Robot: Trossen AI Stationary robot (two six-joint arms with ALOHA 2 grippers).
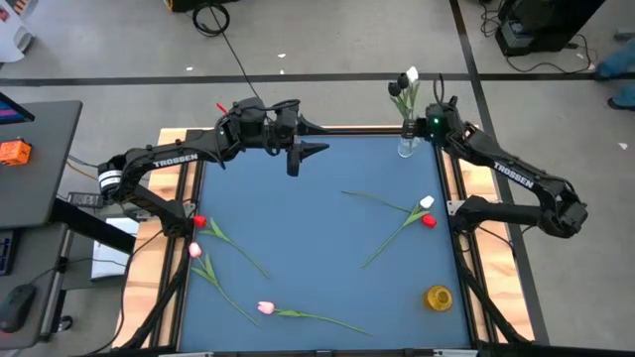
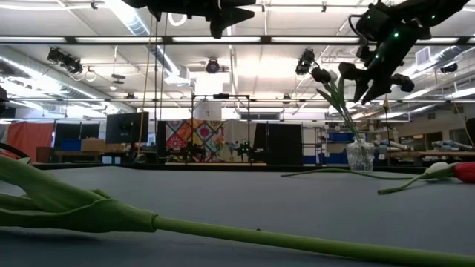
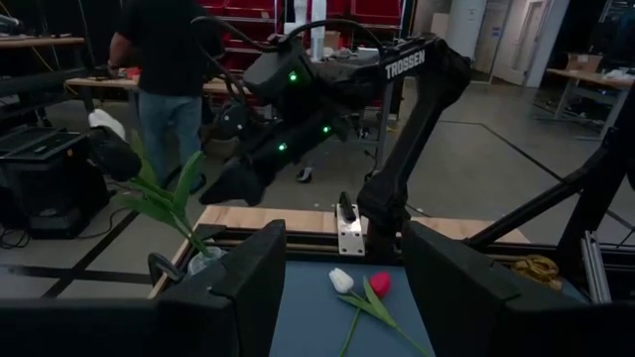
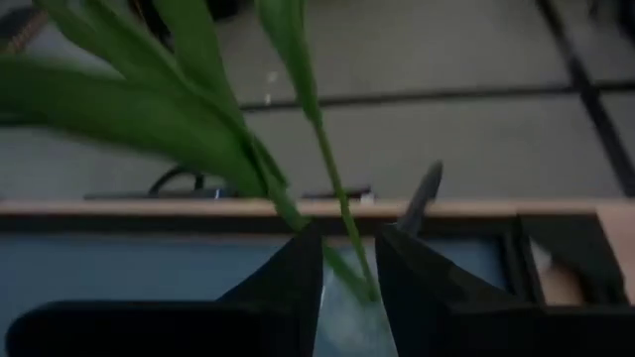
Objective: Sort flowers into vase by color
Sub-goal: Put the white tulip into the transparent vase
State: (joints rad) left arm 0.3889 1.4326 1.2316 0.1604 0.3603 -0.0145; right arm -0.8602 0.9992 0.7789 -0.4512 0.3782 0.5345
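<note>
A clear glass vase (image 1: 407, 147) stands at the table's far right edge; it also shows in the low view (image 2: 360, 156). It holds tulips with a white head (image 1: 412, 75) and two black heads (image 1: 397, 89). My right gripper (image 1: 417, 124) hovers over the vase with its fingers a little apart, and the green stems (image 4: 342, 233) rise between them. My left gripper (image 1: 303, 151) is open and empty above the far edge of the table. Red (image 1: 429, 220) and white (image 1: 427, 203) tulips lie at the right. Red (image 1: 199, 222) and pink (image 1: 194, 250) tulips lie at the left, and another pink one (image 1: 265, 308) lies near the front. My right gripper has one thin stem (image 4: 349, 260) passing through the gap between its fingers, just above the vase's mouth. The gap is wider than the stem, and I cannot tell whether either finger touches it.
A yellow round object (image 1: 439, 297) sits near the table's front right corner. A long stem (image 2: 223, 233) lies across the front of the low view. A person (image 3: 164, 59) stands in the room beyond the table. The middle of the blue mat (image 1: 317, 228) is bare.
</note>
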